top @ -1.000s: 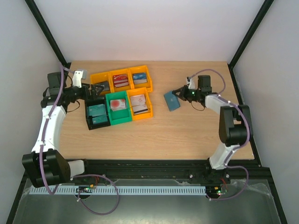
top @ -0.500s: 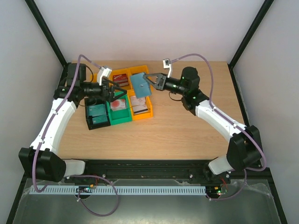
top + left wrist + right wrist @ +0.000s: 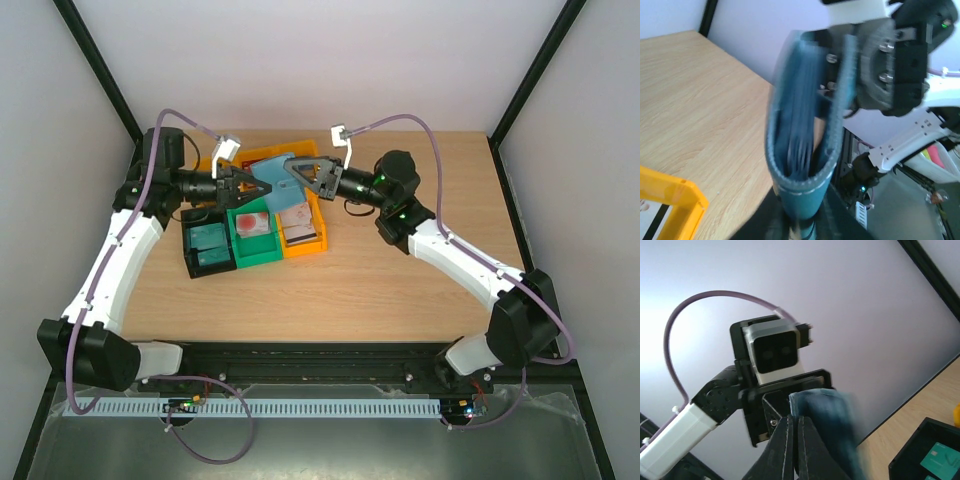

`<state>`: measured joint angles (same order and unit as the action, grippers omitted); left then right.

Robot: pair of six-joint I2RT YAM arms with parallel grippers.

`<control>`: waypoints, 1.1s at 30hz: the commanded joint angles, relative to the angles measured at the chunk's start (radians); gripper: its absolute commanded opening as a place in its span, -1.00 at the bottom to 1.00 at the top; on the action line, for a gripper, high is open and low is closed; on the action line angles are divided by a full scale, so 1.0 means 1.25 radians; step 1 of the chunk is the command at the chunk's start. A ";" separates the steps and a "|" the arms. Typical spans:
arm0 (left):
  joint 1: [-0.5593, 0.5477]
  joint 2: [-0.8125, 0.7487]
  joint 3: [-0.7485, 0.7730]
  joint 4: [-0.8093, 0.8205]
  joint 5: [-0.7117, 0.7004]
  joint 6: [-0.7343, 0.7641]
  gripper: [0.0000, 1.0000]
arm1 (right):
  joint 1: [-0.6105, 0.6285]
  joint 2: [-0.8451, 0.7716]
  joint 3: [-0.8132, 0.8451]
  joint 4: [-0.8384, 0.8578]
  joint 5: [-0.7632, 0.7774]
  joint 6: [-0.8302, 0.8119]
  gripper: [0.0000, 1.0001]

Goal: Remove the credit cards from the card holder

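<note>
Already, cards lie in the bins; the right gripper pinches the holder aloft, left gripper straddles it, grip unclear; more likely sit inside.

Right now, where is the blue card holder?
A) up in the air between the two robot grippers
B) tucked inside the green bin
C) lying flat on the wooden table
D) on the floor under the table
A: the card holder is off the table over the orange bins, pinched in the right gripper, with the left gripper at its other edge.
</note>
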<state>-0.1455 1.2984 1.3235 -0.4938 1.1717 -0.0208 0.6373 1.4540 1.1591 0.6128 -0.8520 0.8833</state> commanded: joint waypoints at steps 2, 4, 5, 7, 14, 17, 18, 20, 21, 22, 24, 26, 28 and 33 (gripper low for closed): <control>0.001 -0.015 0.024 -0.031 0.035 0.021 -0.95 | 0.005 -0.014 0.040 -0.019 0.013 -0.043 -0.97; 0.001 -0.017 0.024 -0.042 -0.013 0.018 -0.95 | 0.006 -0.025 0.068 -0.174 0.113 -0.133 -0.78; 0.002 -0.021 0.022 -0.042 -0.049 0.009 -0.95 | 0.006 -0.030 0.092 -0.278 0.198 -0.195 -0.43; 0.001 -0.028 0.018 -0.042 -0.142 -0.008 -0.95 | 0.016 -0.036 0.133 -0.444 0.398 -0.304 -0.14; 0.001 -0.032 0.014 -0.027 -0.297 -0.047 -0.95 | 0.196 0.006 0.215 -0.587 0.735 -0.524 0.15; 0.001 -0.034 0.011 -0.026 -0.293 -0.047 -0.95 | 0.224 0.051 0.247 -0.596 0.727 -0.537 0.12; 0.001 -0.035 0.009 -0.027 -0.293 -0.045 -0.95 | 0.228 0.069 0.263 -0.606 0.729 -0.537 0.06; 0.002 -0.037 0.010 -0.028 -0.289 -0.043 -0.95 | 0.233 0.102 0.293 -0.625 0.729 -0.538 -0.04; 0.001 -0.037 0.010 -0.029 -0.286 -0.042 -0.95 | 0.233 0.114 0.304 -0.632 0.727 -0.538 -0.07; 0.001 -0.037 0.009 -0.029 -0.285 -0.041 -0.95 | 0.233 0.124 0.310 -0.636 0.729 -0.537 -0.09; 0.002 -0.037 0.010 -0.030 -0.277 -0.040 -0.95 | 0.233 0.141 0.318 -0.643 0.750 -0.536 -0.13; 0.001 -0.037 0.010 -0.030 -0.265 -0.039 -0.95 | 0.233 0.152 0.320 -0.652 0.779 -0.535 -0.16; 0.001 -0.037 0.010 -0.031 -0.255 -0.039 -0.95 | 0.233 0.162 0.321 -0.662 0.797 -0.533 -0.19; 0.001 -0.039 0.012 -0.036 -0.249 -0.028 -0.95 | 0.231 0.175 0.316 -0.688 0.930 -0.508 -0.85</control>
<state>-0.1410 1.2808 1.3270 -0.5453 0.7967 -0.0608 0.9417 1.6470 1.5364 -0.1631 0.1013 0.2298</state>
